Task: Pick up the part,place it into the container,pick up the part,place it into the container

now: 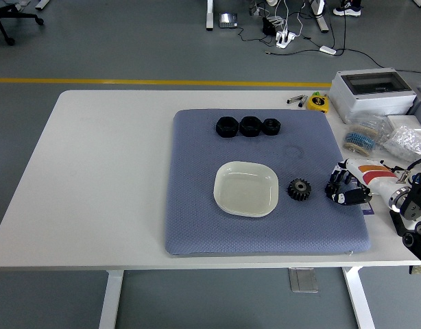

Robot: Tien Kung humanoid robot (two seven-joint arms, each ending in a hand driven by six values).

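- A blue-grey mat [197, 205] lies on the white surface [94, 178], and everything below is placed relative to this mat.
- A pale, shallow container [245, 188] sits on the mat, a little below and left of its middle, with nothing in it.
- A black gear part [299, 189] lies on the mat just right of the container, apart from its rim.
- A second, smaller black part [332, 190] sits near the mat's right edge, right of the gear.
- The right hand [347, 186] reaches in over the mat's right edge, its fingers [342, 199] curled narrowly around the smaller part; whether the part is off the mat cannot be told.
- Three black ring-like pieces [249, 127] stand in a row near the mat's far edge.
- Beyond the mat's far right corner lie a yellow tape measure [317, 102] and a grey box [372, 92].
- Clear bags of small items [389, 137] rest right of the mat, behind the hand.
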